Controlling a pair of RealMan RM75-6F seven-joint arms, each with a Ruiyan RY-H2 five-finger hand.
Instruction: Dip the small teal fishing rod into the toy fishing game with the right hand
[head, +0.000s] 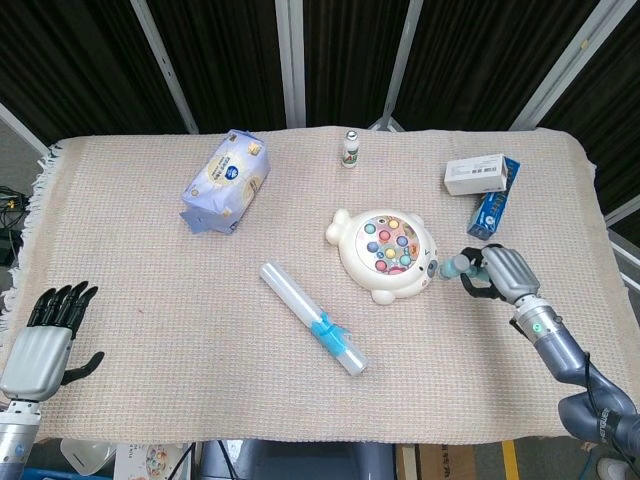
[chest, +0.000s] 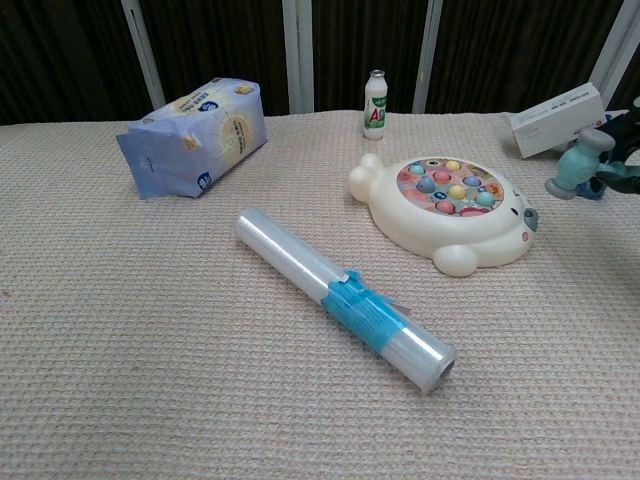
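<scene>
The toy fishing game (head: 386, 253) (chest: 452, 210) is a cream animal-shaped tray with coloured fish, right of the table's middle. My right hand (head: 497, 273) (chest: 618, 158) grips the small teal fishing rod (head: 457, 266) (chest: 578, 167) just right of the game, lifted above the cloth. The rod's teal end points toward the game's right rim without touching it. My left hand (head: 45, 340) hangs open at the table's front left corner, holding nothing; the chest view does not show it.
A clear film roll with a blue band (head: 313, 319) (chest: 343, 284) lies in front of the game. A blue-and-white bag (head: 226, 181) (chest: 195, 135) sits back left, a small bottle (head: 350, 149) (chest: 375, 103) at the back, white and blue boxes (head: 482, 188) (chest: 560, 120) back right.
</scene>
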